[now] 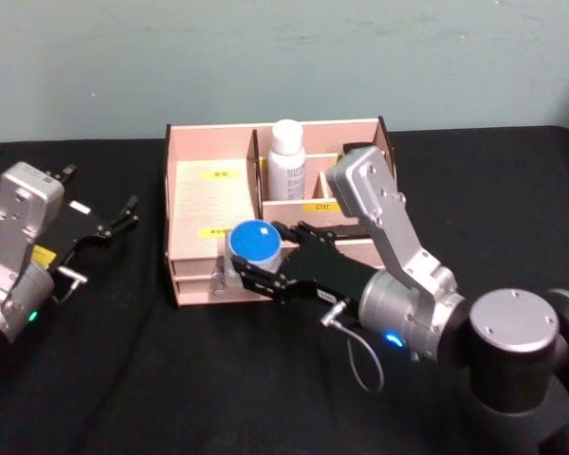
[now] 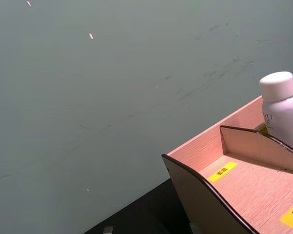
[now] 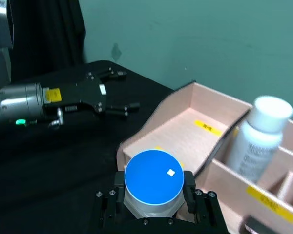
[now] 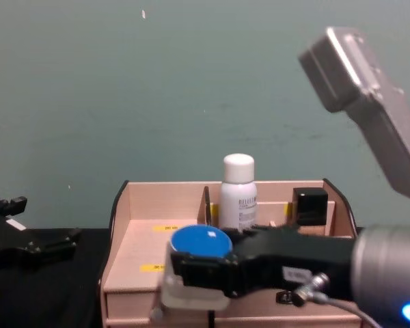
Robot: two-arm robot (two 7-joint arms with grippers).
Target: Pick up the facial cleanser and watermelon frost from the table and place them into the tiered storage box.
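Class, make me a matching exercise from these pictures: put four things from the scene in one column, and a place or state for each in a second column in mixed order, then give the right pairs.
Column one
1. white bottle
2. blue-lidded jar
3. left gripper
4. tiered storage box

Column two
A. open, over the black cloth left of the box
B. standing upright in a rear compartment
C. pale wood with yellow labels
D. clamped in the right gripper at the box's front

Pairs: 1-B, 2-D, 3-A, 4-C
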